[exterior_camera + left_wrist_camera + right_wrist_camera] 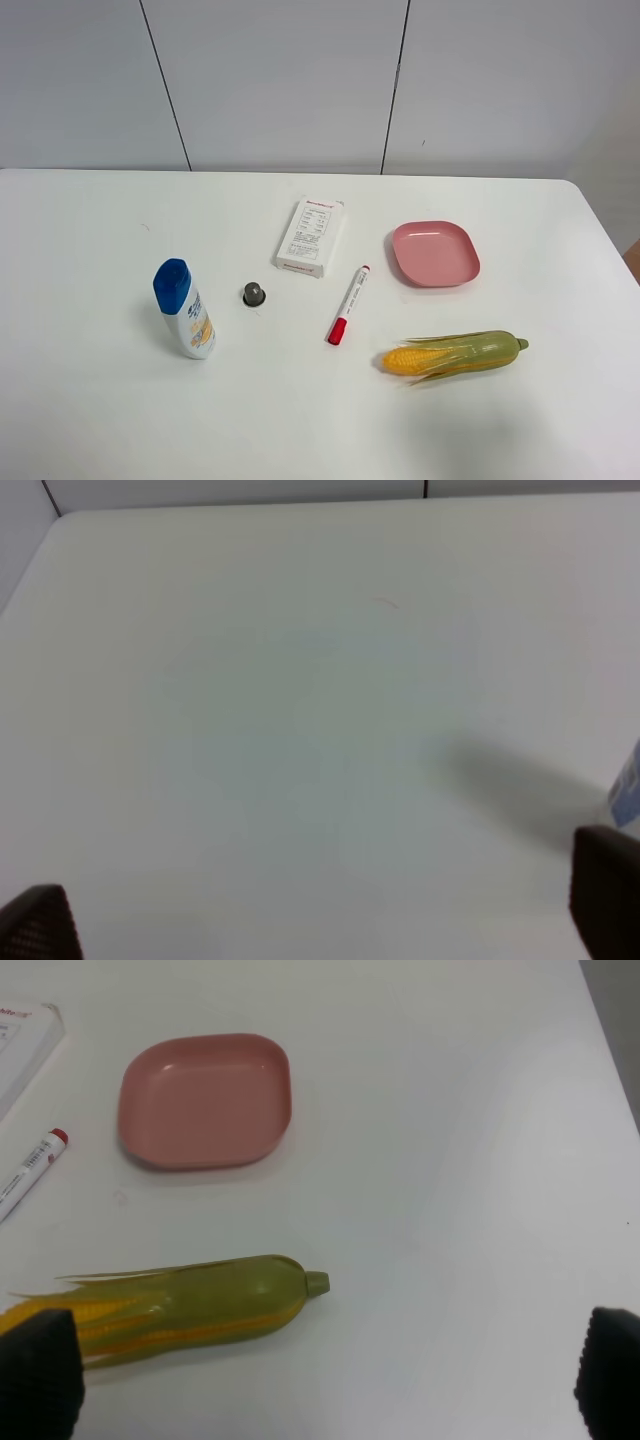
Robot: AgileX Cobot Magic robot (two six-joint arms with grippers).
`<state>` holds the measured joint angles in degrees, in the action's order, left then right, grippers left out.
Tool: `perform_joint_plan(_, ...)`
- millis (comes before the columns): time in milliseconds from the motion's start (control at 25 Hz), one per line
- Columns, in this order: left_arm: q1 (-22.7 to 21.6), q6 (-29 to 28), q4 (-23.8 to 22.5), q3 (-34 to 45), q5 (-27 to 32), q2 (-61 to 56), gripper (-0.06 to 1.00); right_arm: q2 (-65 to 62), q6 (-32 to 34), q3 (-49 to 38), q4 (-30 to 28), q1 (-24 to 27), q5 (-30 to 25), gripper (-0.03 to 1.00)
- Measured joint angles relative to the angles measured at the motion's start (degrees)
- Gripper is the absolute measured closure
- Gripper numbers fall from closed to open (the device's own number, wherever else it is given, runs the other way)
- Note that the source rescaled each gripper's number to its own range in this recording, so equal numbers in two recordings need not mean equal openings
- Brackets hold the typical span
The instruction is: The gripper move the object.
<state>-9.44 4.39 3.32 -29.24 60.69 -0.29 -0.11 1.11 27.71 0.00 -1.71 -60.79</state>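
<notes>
**Marker lies free at mid-table, both grippers spread and empty**

Nearest the front edge of the white table [90, 420] lies an ear of corn [455, 354], toward the right, its green tip pointing at the right edge. Just behind it and left, near the table's middle, the marker pen [348, 305] lies on a slant, red cap toward the front, small red end toward the back; nothing touches it. To its left sit a small dark cap [254, 293] and, closer to the left edge, a standing bottle with a blue lid [184, 308]. Behind the marker, close to its far end, is the white printed box [310, 236]; right of that, a pink plate [434, 253].

The left gripper [320, 920] hangs over bare table with jaws wide apart, holding nothing. The right gripper [325, 1385] is likewise spread, empty, above the corn.
</notes>
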Motion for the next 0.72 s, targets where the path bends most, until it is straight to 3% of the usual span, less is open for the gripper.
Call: perform_joint_plan(720,0.0,-0.7,-0.4,0.0,0.0,0.0,-0.05,0.0,0.0,0.0,0.0,0.0,0.0,-0.03)
